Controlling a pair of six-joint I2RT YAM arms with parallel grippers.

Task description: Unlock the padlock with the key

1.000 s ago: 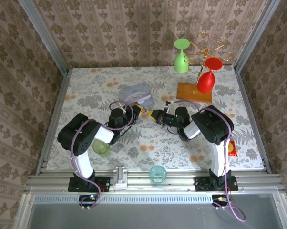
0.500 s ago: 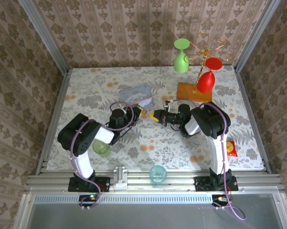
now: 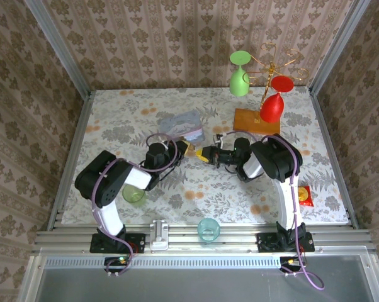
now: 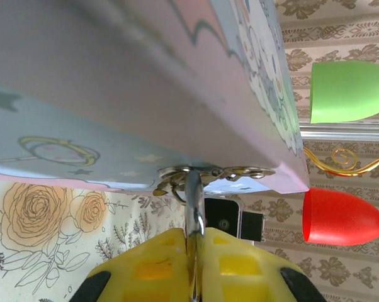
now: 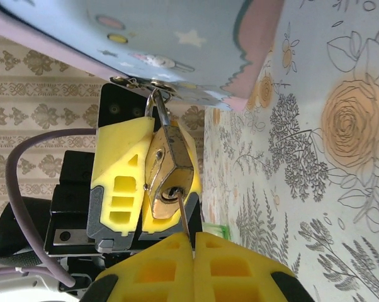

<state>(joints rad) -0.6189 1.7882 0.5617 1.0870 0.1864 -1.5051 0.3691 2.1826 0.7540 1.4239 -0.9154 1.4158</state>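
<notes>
Since the left gripper point(image 4: 194, 242) clamped the padlock point(image 5: 170, 167) hanging off the tin box point(image 5: 177, 31) mid-table and the right gripper point(image 5: 192, 248) pinched the key point(image 5: 182, 220) (tip at the keyhole point(image 5: 170, 194)), pushing straight in before twisting looked smartest.

The small brass-gold padlock point(image 5: 170, 167) with its thin silvery shackle point(image 5: 157, 104) sits clamped between the left jaws, body tilted, with its keyhole end facing the right jaws. The shackle rises out beyond the jaw tips and hooks through a metal hasp on the edge of the pale blue tin box point(image 5: 177, 38). The thin dark metal key point(image 5: 182, 220) juts from between the closed right jaws, its tip at the keyhole.
</notes>
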